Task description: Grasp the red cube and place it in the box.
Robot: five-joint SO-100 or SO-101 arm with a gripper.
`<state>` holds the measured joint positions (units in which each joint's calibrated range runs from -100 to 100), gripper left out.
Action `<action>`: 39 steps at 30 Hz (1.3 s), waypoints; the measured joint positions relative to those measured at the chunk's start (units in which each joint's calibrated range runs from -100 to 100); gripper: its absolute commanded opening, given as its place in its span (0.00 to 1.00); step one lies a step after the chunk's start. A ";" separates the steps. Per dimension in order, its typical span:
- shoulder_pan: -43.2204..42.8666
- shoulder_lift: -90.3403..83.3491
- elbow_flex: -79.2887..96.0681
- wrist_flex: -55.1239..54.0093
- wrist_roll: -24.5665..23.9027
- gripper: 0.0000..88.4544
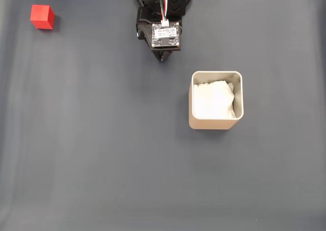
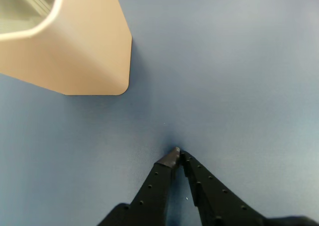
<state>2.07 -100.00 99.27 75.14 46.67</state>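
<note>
My black two-finger gripper (image 2: 178,152) sits pinched together on nothing, at the wrist view's bottom centre. The small matte red cube (image 1: 42,17) waits upper left in the fixed view, far from the beige padded square box (image 1: 216,125). Everything remains: reach, grasp, carry, drop.

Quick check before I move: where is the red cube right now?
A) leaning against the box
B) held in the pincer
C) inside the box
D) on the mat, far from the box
D: in the fixed view the red cube sits on the mat's upper left, well apart from the box, and the pincer is shut and empty.
</note>
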 measured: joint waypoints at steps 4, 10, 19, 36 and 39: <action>0.00 0.00 0.00 0.00 0.00 0.00; 0.00 0.00 0.00 0.00 -0.05 0.00; 0.00 0.00 0.00 0.00 -1.51 0.00; -0.90 0.53 -0.09 -17.79 -4.10 0.00; -1.05 0.62 -0.18 -23.15 -4.20 0.00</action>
<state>1.01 -99.38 99.09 51.99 42.47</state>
